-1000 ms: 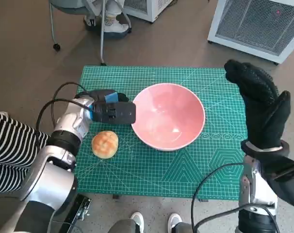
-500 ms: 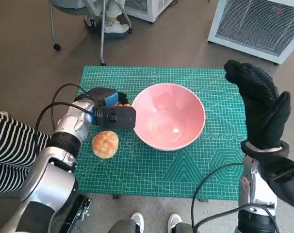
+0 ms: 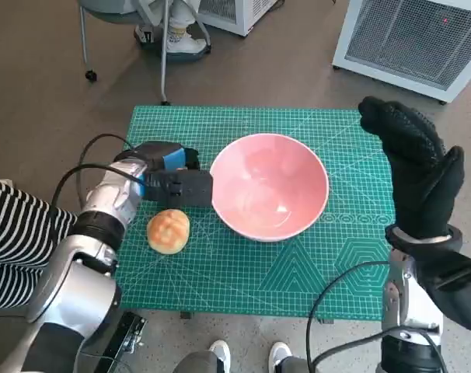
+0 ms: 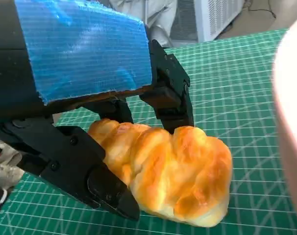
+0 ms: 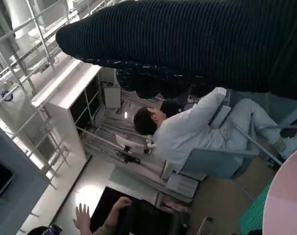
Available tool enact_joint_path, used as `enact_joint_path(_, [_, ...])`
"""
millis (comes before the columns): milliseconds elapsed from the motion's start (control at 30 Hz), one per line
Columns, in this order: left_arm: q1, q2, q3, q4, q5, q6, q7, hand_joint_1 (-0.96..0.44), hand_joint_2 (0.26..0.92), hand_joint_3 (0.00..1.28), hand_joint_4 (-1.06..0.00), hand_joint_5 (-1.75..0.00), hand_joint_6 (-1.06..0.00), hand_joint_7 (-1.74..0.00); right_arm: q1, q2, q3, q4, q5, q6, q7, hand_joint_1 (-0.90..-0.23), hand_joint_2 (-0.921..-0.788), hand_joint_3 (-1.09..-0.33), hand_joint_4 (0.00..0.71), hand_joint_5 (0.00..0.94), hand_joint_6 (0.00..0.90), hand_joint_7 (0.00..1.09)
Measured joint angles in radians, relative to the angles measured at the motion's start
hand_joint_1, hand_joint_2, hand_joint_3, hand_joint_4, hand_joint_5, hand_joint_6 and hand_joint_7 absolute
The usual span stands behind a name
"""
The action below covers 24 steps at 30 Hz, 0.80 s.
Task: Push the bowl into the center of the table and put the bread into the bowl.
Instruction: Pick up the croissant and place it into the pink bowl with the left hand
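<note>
Pink and empty, the bowl sat on the green mat, just beyond the fingertips of the left hand. That hand lay low over the mat, its fingers closed around a golden loaf; the left wrist view showed the black fingers on either side of the loaf, which rested on the mat under the taped back of the hand. From the head view that loaf was hidden beneath the hand. A round bun lay on the mat just beside the left forearm, on the robot's side of the hand, apart from the bowl. The right hand was raised upright off the mat's far side from the left hand, fingers straight and together, holding nothing. A person in white sat in the right wrist view.
</note>
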<state>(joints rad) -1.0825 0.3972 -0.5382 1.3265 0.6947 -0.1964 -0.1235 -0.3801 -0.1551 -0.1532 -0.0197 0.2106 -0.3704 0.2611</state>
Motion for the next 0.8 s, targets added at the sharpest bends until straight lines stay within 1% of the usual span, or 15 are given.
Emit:
enact_joint_path(233, [-0.004, 0.038, 0.045, -0.005, -0.031, -0.011, 0.005, 0.00, 0.919, 0.02, -0.77, -1.13, -0.65, -1.08, 0.000, 0.001, 0.000, 0.001, 0.001, 0.000, 0.000, -0.713, -0.921, -0.729, 0.216, 0.001, 0.135, 0.36])
enact_joint_path(400, [-0.021, 0.075, 0.085, -0.035, -0.051, -0.026, 0.028, 0.00, 0.914, 0.01, -0.81, -1.05, -0.67, -1.10, 0.000, 0.001, 0.000, 0.001, 0.003, 0.000, 0.000, -0.711, -0.921, -0.729, 0.216, 0.001, 0.134, 0.36])
enact_joint_path(600, [-0.043, 0.131, 0.159, -0.138, -0.107, -0.095, 0.076, 0.00, 0.905, 0.00, -0.85, -0.99, -0.68, -1.10, 0.000, 0.002, 0.001, 0.002, 0.006, 0.000, 0.000, -0.706, -0.921, -0.733, 0.214, 0.000, 0.132, 0.37])
enact_joint_path(800, [-0.040, 0.176, 0.250, -0.301, -0.192, -0.194, 0.079, 0.00, 0.893, 0.00, -0.89, -0.94, -0.70, -1.09, 0.000, 0.002, 0.001, 0.004, 0.008, -0.003, 0.000, -0.703, -0.921, -0.736, 0.213, 0.000, 0.131, 0.37])
